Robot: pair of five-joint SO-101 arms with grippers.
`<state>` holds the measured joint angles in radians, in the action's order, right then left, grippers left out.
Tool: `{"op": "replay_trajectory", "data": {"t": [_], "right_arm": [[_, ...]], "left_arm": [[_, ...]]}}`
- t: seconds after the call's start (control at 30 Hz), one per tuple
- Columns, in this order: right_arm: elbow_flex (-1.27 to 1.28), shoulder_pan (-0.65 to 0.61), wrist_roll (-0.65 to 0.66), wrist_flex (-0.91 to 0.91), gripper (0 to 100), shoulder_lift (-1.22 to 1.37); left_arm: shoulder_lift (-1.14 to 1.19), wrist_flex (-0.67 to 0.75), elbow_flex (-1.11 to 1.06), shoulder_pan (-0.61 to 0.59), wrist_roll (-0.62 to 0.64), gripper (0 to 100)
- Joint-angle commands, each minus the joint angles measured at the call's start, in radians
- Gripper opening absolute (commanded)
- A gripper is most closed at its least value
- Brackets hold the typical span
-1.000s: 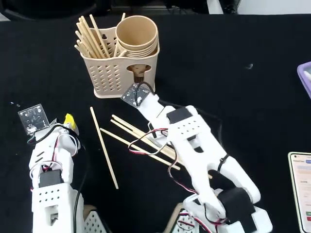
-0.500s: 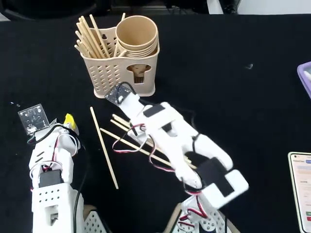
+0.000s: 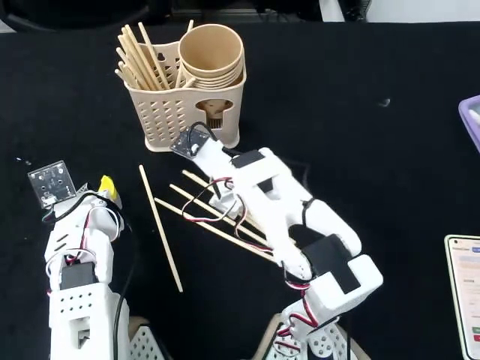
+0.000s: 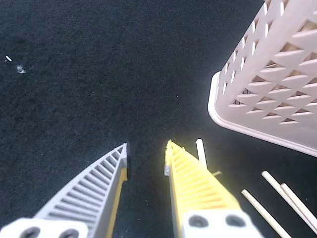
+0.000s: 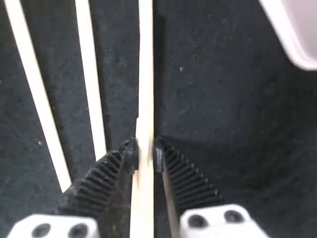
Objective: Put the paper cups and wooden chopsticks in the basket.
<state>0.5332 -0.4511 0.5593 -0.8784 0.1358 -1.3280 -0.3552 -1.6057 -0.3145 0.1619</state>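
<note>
Already the stack of tan paper cups (image 3: 211, 52) stands inside the beige perforated plastic basket (image 3: 185, 112), and a bundle of pale wooden chopsticks (image 3: 139, 56) leans in the compartment beside the cups; that part looks done; what is left lies on the black surface (image 3: 360, 150) in front of the basket: one loose chopstick (image 3: 160, 227) apart from the rest, and at least three more (image 3: 217, 225) fanned out under the right arm, just short of the basket's front wall; the right claw (image 5: 143, 151) is low over that group, clenched on two wooden chopsticks lying together that run straight out between its black toothed jaws, with two neighbours lying free on the surface alongside; the pinched sticks look to lie flat on the surface, not yet raised; the left claw (image 4: 146, 146) is released, its grey and yellow jaws parted over bare surface near the basket's corner, gripping nothing; by my reckoning, several sticks remain to be carried over
</note>
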Motion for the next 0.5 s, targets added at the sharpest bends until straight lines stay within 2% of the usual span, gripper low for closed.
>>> {"op": "replay_trajectory", "data": {"t": [0.0, 0.33, 0.37, 0.47], "right_arm": [[-0.039, 0.023, 0.017, -0.015, 6.3, 0.01], [-0.045, 0.009, 0.006, -0.015, 4.7, -0.001], [-0.047, 0.009, 0.0, -0.021, 1.6, -0.008], [-0.044, 0.009, -0.058, -0.031, 0.9, -0.07]], "left_arm": [[-0.015, 0.02, 0.01, 0.007, -0.008, 13], [-0.015, 0.02, 0.01, 0.005, -0.008, 13], [-0.015, 0.02, 0.01, 0.005, -0.008, 13], [-0.015, 0.02, 0.01, 0.005, -0.008, 13]]}}
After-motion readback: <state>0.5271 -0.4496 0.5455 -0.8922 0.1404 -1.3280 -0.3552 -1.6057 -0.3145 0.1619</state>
